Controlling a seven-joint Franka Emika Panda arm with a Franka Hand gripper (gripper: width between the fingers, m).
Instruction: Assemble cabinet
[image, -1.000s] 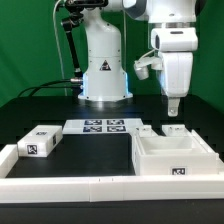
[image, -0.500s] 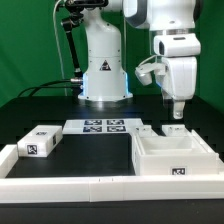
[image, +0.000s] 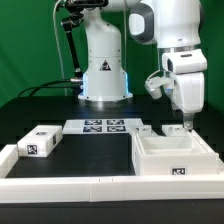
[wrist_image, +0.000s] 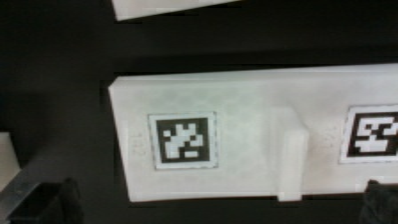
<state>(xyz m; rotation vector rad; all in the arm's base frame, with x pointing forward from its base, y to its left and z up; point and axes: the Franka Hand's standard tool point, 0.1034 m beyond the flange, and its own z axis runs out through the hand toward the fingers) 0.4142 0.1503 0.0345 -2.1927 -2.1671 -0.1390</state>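
Nearest the exterior camera, the low border rail (image: 70, 183) runs along the front edge of the table (image: 100, 152), evidently a stop for squaring parts against. Behind it, on the exterior view's right, the cabinet body (image: 158, 166) sits open side up with one tag facing front, which leaves its interior free to receive panels. On the exterior view's left a separate panel piece (image: 40, 142) lies flat, tag up, well apart from the body. Further back, the marker board (image: 105, 126) lies flat.

The gripper (image: 187, 122) hangs just above the body's far right corner, pointing down and holding nothing. The wrist view shows its fingertips (wrist_image: 45, 200) spread wide over a tagged panel (wrist_image: 249, 140) with a raised rib; this is judged a pre-grasp alignment.

Obstructions: the body's rear wall, and a small loose piece (image: 150, 130) close by. The arm base (image: 103, 75) stands furthest back.
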